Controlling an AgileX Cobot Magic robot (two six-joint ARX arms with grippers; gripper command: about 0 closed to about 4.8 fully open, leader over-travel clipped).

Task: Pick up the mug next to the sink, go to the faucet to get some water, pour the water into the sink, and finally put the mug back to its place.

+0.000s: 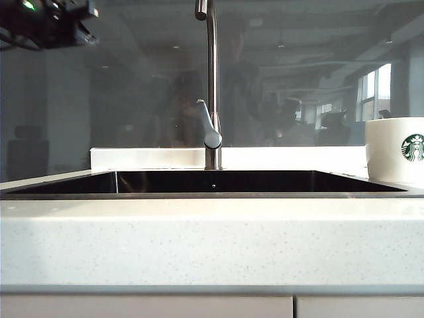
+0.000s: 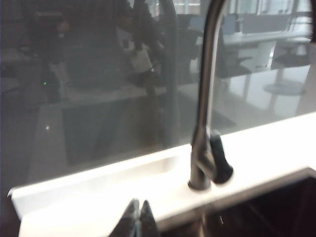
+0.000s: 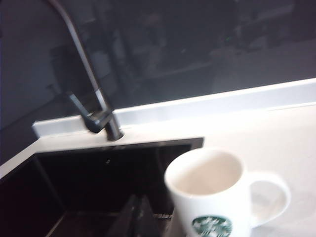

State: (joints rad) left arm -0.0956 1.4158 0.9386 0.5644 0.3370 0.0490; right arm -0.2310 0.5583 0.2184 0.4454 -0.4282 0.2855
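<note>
- Mug (image 3: 212, 197) stands upright on the countertop (image 1: 212, 242) just beside the sink (image 3: 98, 182), handle turned away from the basin, logo facing the camera. Looks empty inside.
- Right gripper (image 3: 136, 217): jaws pressed together, holding nothing. It hangs over the sink's edge; the mug sits just to the side of its tips, near but apart. No contact visible.
- Left gripper (image 2: 138, 217): jaws pressed together too, empty. Ahead of its tips and off to one side rises the faucet (image 2: 205, 98), with its lever (image 2: 219, 160) near the base. Tips sit over the ledge behind the sink, apart from the faucet.
- In the exterior view only the left gripper shows, at the upper left corner, its tips in view; the right gripper is out of frame. Mug (image 1: 395, 150) sits at the far right edge, faucet (image 1: 212, 86) in the middle.
- Step in hand, judged: the task stands at its bookend, mug in its place, nothing gripped. Whether it is start or finish cannot be told.
- If the pickup is next, the right gripper must spread its jaws, shift sideways to the mug, and close on wall or handle without tipping it.
</note>
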